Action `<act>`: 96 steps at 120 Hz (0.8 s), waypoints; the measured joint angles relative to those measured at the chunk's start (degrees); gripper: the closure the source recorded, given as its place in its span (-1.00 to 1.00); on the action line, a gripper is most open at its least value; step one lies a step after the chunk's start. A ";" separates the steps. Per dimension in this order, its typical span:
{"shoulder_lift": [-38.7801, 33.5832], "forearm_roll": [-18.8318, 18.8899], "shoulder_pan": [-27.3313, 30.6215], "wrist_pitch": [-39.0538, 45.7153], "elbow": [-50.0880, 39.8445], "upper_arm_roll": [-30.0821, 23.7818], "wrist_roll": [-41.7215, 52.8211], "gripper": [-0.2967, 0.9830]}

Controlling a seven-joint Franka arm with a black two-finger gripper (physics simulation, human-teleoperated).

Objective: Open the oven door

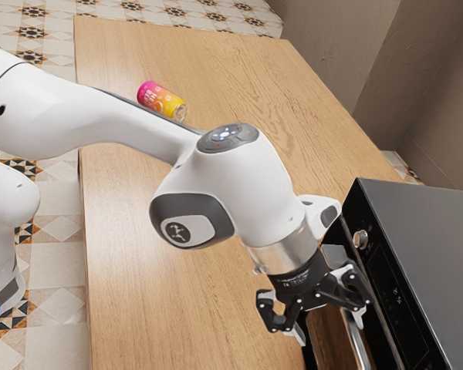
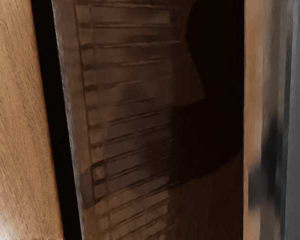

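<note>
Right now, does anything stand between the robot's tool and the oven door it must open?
Nothing visible does: the open tool is close by the door, whose dark glass faces the wrist camera. The can lies on the table beyond the arm, out of that gap.

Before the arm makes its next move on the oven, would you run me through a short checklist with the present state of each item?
1. Gripper open: ok, its fingers stand apart.
2. Gripper by the front of the oven: ok.
3. Handle gripped: not ok, the fingers are not closed on it from both sides.
4. Fingers lined up with the handle for a pull: cannot tell.
5. Door glass in the wrist camera's sight: ok.
6. Can away from the oven front: ok, it lies across the table.
</note>
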 joint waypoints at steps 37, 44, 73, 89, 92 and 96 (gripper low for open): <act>-7.75 -5.29 -9.34 -0.77 -5.69 6.96 0.94 0.34; -10.44 -6.70 -12.70 -0.94 -7.68 9.80 1.17 0.37; -17.74 -6.51 -25.26 -4.40 -6.10 19.96 -0.38 -0.21; -9.62 -0.47 -26.71 -17.30 5.86 30.38 -3.59 -0.41; -6.42 1.56 -27.70 -20.12 8.38 33.14 -4.54 -0.43; -1.53 4.81 -30.37 -24.29 12.26 38.11 -5.90 -0.45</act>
